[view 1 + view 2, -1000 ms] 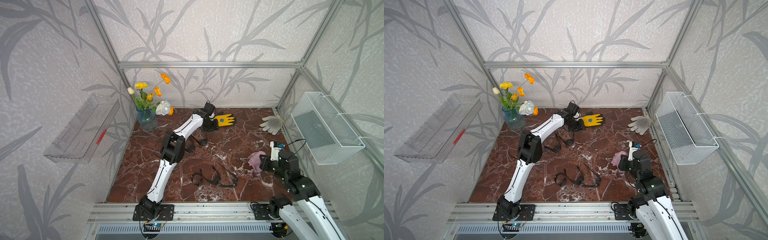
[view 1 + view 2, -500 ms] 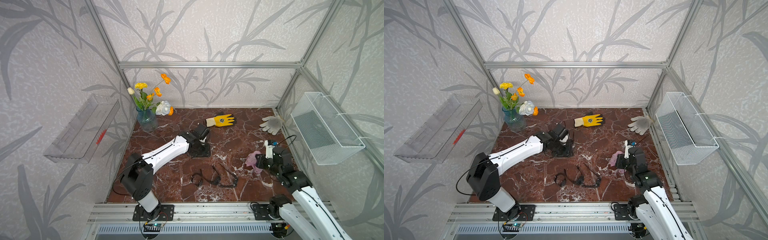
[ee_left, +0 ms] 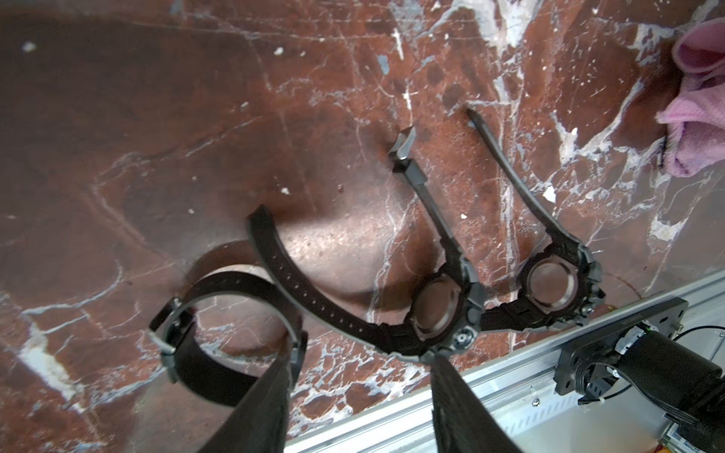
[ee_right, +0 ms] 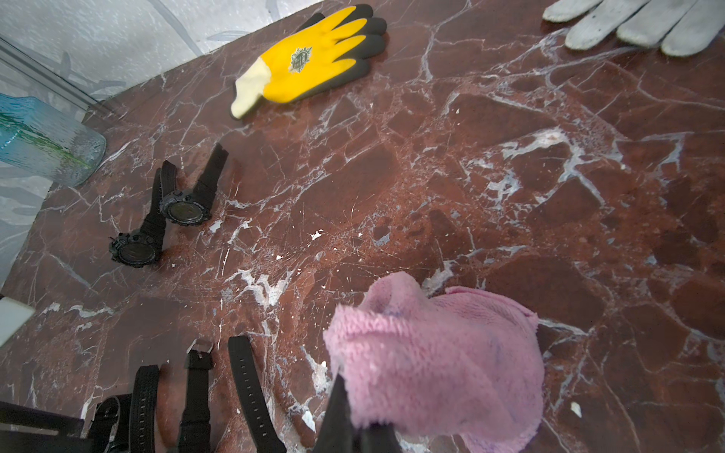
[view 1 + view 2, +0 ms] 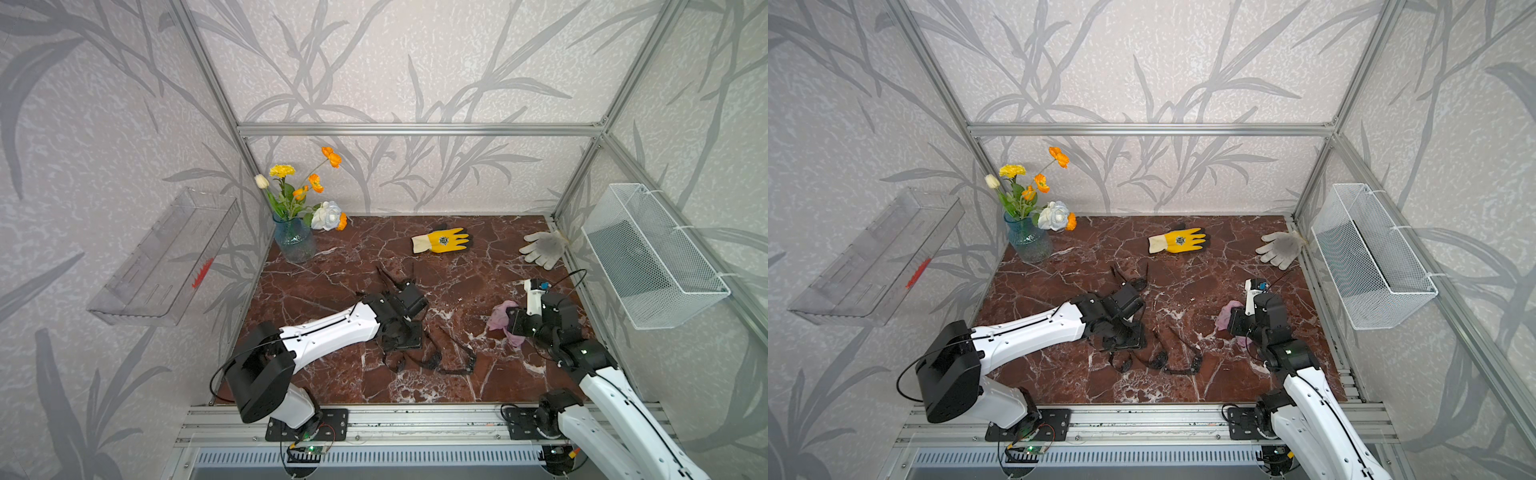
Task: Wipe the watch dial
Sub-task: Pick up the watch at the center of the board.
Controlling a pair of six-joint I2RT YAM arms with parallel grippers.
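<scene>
Cloth (image 4: pixel 431 353) pinched, left pincer (image 3: pixel 361 359) spread over watches (image 5: pixel 434 360)

Left pincer hangs low over the table (image 5: pixel 478 386), its two dark fingers (image 3: pixel 259 408) well apart with nothing between them. Just past the tips lie three black watches. The middle watch (image 3: pixel 441 306) is nearest: a round grey disc shows in its case, straps curved; whether that disc is dial or back I cannot tell. A second watch (image 3: pixel 555 280) lies just beside it with the same look; a third watch (image 3: pixel 231 325) has its strap buckled into a loop. Right pincer (image 4: pixel 353 425) is pressed together on the pink cloth, near that group but apart from every watch. Farther back two more watches (image 4: pixel 182 210) lie dial up, side by side; in both top views the left wrist (image 5: pixel 409 299) partly hides them. Beyond, a yellow glove (image 5: pixel 442 240) and a grey glove (image 5: pixel 542 247) lie flat near the back wall, and a vase (image 5: pixel 293 243) of flowers (image 5: pixel 291 187) stands in the back corner. A wire basket (image 5: pixel 648 257) hangs on one side wall, a clear tray (image 5: pixel 166 257) on the opposite wall.
</scene>
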